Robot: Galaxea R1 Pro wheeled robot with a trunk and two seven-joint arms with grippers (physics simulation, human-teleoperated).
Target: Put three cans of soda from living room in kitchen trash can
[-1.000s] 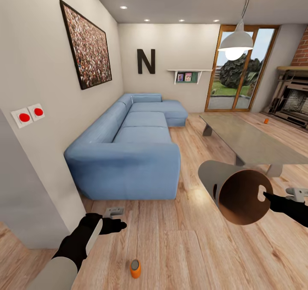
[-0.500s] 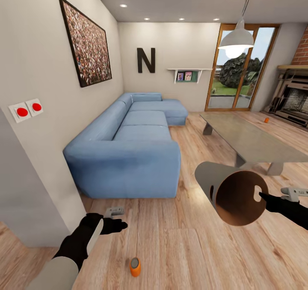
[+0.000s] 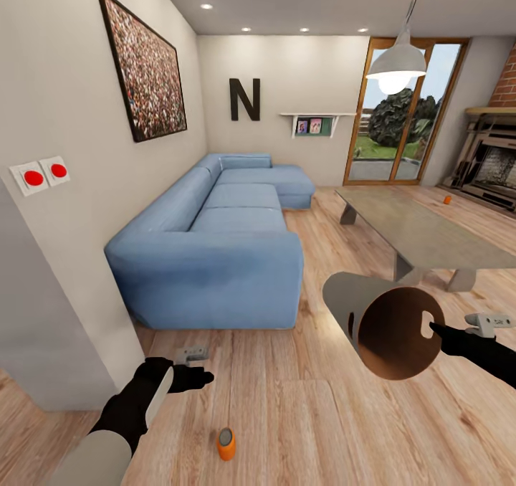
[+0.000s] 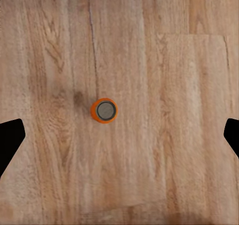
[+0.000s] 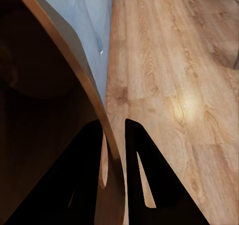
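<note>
Slightly lower in the head view than a second ago sits our tash can (image 3: 373, 321), though the whole picture has crept forward, so the camera moved too. Our right gripper (image 3: 438, 330) pinches the bin's rim beside the handle slot, one finger inside and one outside, pressed together on the wall (image 5: 82, 80); the bin hangs tipped, its coppery mouth facing us. Our left gripper (image 3: 192, 364) hovers with fingers (image 4: 9, 140) spread wide and empty; an orange can of soda (image 4: 104, 110) stands upright on the wood floor (image 3: 301, 429) straight below it, between the fingers but apart from both. Well beyond the right gripper, another orange can (image 3: 447, 200) stands on the floor past the low table (image 3: 416, 231), with the blue sofa (image 3: 215, 256) off towards the left arm's side.
</note>
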